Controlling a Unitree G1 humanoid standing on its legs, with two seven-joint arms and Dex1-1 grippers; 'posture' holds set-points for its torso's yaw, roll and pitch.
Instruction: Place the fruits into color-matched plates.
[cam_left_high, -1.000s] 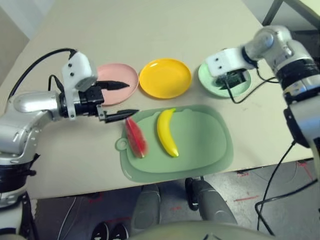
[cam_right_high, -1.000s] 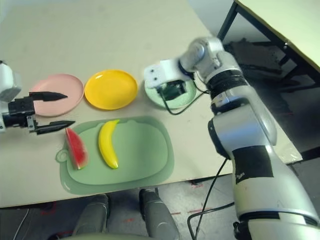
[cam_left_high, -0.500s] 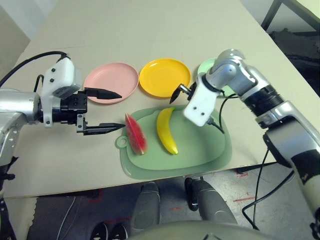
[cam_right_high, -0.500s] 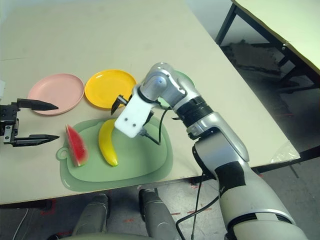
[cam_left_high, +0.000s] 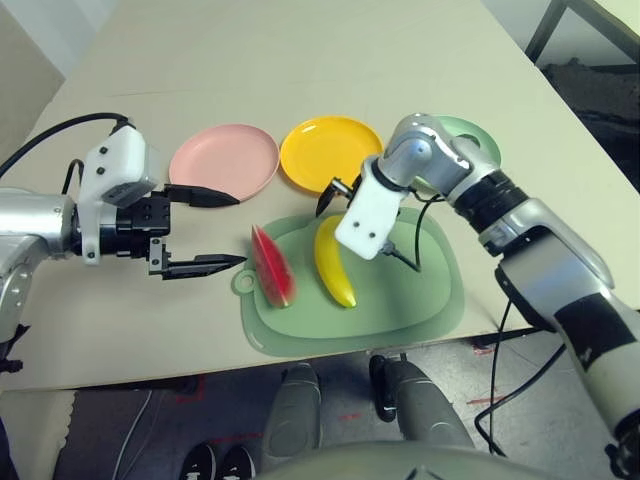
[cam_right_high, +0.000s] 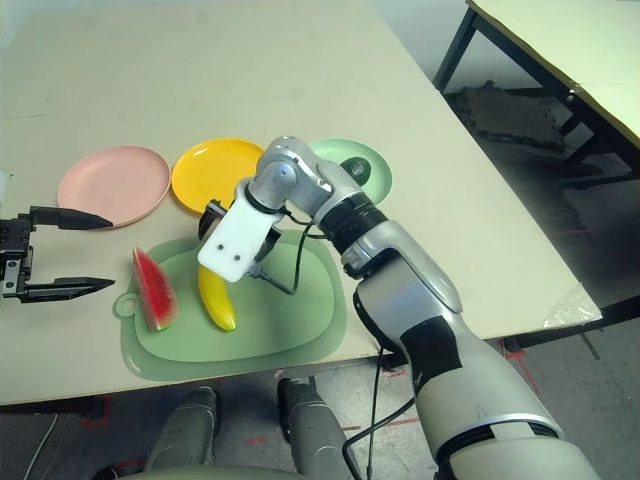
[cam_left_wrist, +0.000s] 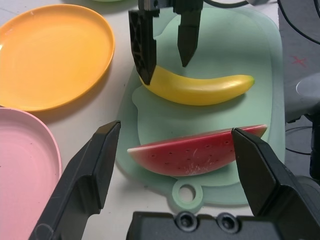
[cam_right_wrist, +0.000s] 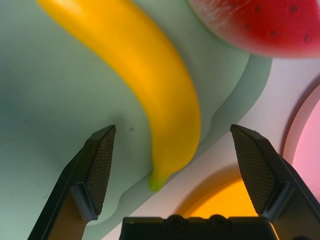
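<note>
A red watermelon wedge (cam_left_high: 271, 267) and a yellow banana (cam_left_high: 333, 265) lie side by side on a pale green mat (cam_left_high: 420, 290). Behind the mat stand a pink plate (cam_left_high: 224, 163), a yellow plate (cam_left_high: 330, 152) and a mint green plate (cam_right_high: 378, 180) with a dark avocado (cam_right_high: 356, 169) on it. My left gripper (cam_left_high: 240, 230) is open just left of the watermelon, its fingers (cam_left_wrist: 95, 165) level with the wedge. My right gripper (cam_right_wrist: 172, 127) is open, pointing down over the banana's far tip, one finger on each side of it, near the yellow plate.
The mat has a small tab with a hole (cam_left_high: 241, 289) at its left edge. The table's front edge (cam_left_high: 150, 375) runs just below the mat. A cable (cam_left_high: 405, 262) from the right wrist hangs over the mat. A dark table leg (cam_right_high: 450, 45) stands at the far right.
My right arm has swung from the green plate down and left to the banana's far tip. The left gripper has drawn back slightly from the watermelon and stays open.
</note>
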